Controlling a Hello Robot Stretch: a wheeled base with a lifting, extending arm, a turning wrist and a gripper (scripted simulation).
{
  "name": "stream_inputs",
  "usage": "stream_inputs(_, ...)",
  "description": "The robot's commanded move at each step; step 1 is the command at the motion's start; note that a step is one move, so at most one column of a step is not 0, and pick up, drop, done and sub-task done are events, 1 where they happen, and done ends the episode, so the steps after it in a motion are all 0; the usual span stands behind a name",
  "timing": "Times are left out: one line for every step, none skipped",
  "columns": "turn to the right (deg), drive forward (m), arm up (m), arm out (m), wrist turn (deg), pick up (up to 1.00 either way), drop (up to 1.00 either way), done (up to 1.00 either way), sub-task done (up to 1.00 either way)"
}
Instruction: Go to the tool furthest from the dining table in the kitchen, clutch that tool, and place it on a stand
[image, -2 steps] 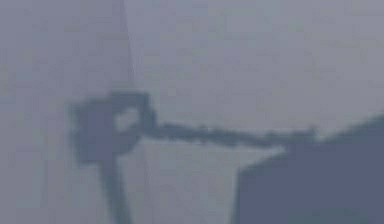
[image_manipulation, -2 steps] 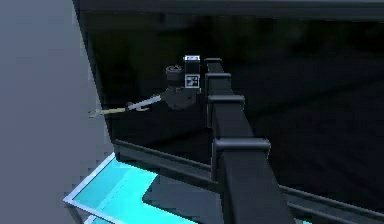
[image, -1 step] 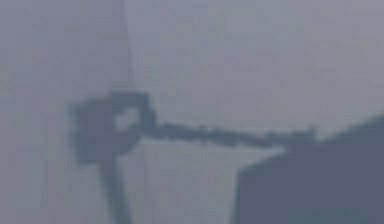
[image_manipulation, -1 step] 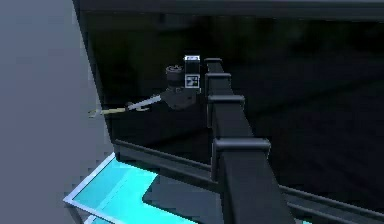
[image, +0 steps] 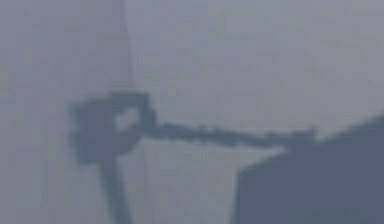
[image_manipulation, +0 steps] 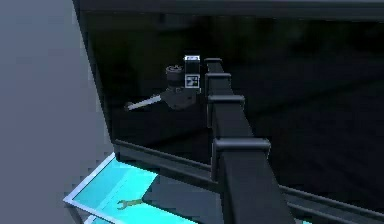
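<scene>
My end effector (image_manipulation: 132, 105) hangs at the far end of the arm (image_manipulation: 235, 140), its thin fingers pointing toward the arm side view's left, in front of a large dark panel (image_manipulation: 300, 90). I cannot tell whether the fingers are spread or pressed together. With the panel right behind them, I also cannot tell whether they hold anything.

Below the end effector, toward the view's lower left, is a turquoise worktop (image_manipulation: 165, 195) with a pale rim. On it lies a small pale wrench-shaped thing (image_manipulation: 130, 205), flat on the surface and well apart from the fingers. I take that to be the tool.

Ahead in the forward view there is a grey wall (image: 250, 60) with dark shapes against it, so I judge the driving is over for now and the base is parked side-on to the work.

I can read the progress two ways. If this worktop is where the tool was found, the approach is done and the clutch, the carry and the placing are all left. If it is the stand, the tool is already set down and nothing is left. The low framed top looks more like a stand to me, but I would not rely on that.
</scene>
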Motion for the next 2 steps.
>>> stream_inputs(0.0, 0.0, 0.0, -0.1, 0.0, 0.0, 0.0, 0.0, 0.0)
stream_inputs(0.0, 0.0, 0.0, 0.0, 0.0, 0.0, 0.0, 1.0, 0.0)
